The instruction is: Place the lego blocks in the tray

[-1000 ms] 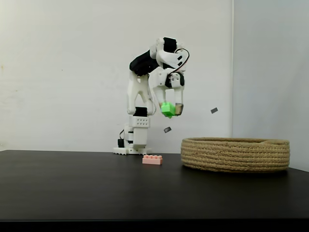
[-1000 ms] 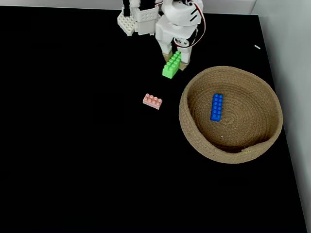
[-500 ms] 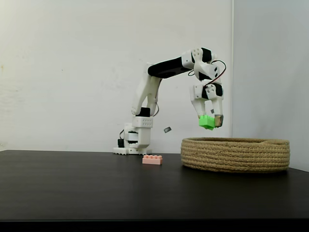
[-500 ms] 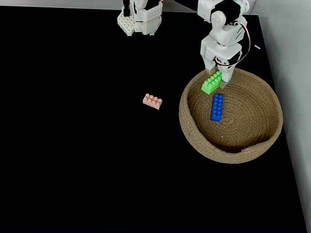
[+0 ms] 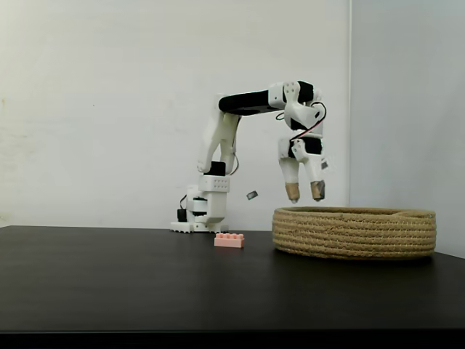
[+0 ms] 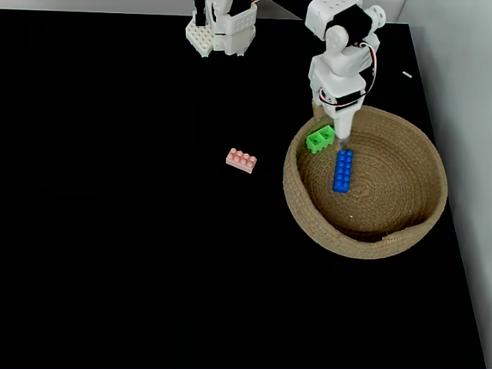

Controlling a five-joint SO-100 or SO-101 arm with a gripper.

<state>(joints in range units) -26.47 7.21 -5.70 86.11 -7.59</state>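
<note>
Green brick (image 6: 320,139) (small, studded) inside tan rope basket (image 6: 419,223), jaws spread, empty.

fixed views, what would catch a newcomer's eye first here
The white robot arm arches over the round rope basket, its open gripper hanging just above the rim in the side view. From above, a bright green brick lies against the basket's inner wall beside a blue brick. A pale pink brick sits alone on the black table, left of the basket.
</note>
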